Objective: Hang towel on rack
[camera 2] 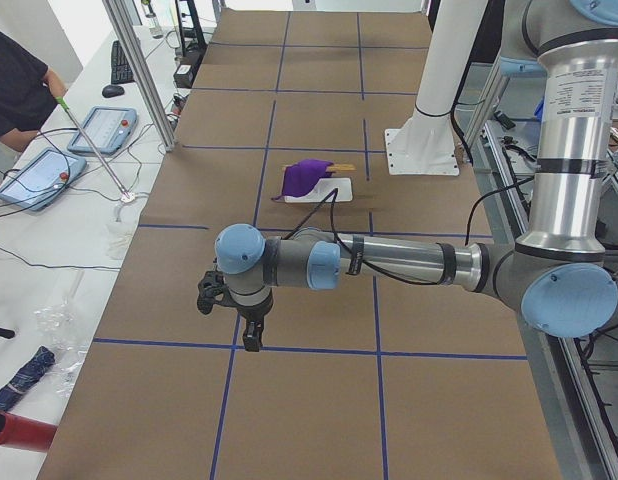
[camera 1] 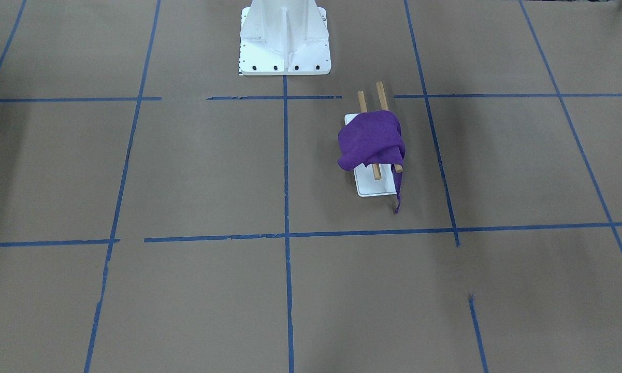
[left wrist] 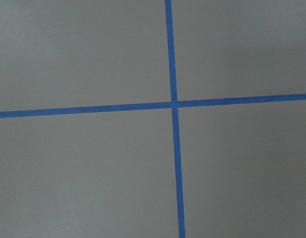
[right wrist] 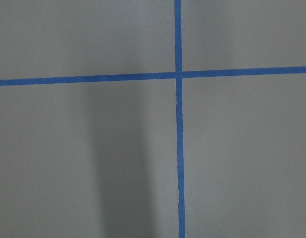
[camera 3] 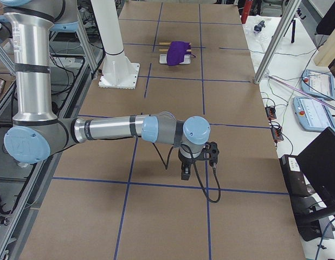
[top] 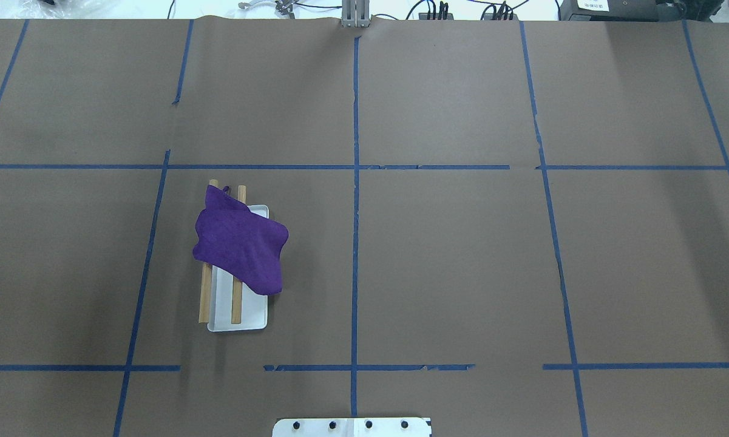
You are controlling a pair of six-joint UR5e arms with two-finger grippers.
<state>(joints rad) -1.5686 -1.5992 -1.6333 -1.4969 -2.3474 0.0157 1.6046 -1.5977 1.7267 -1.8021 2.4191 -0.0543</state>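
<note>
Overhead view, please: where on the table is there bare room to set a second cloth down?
The whole half right of the centre tape line shows bare paper. So do the far row beyond the cross tape, and the square left of the rack. Crowded only where the towel drapes the rack.

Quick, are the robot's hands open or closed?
Left gripper: cannot tell, it shows only in a side view.
Right gripper: cannot tell, same reason.

Nothing legible — the label (camera 2: 572,95) on the left arm (camera 2: 579,200) is too small to read
</note>
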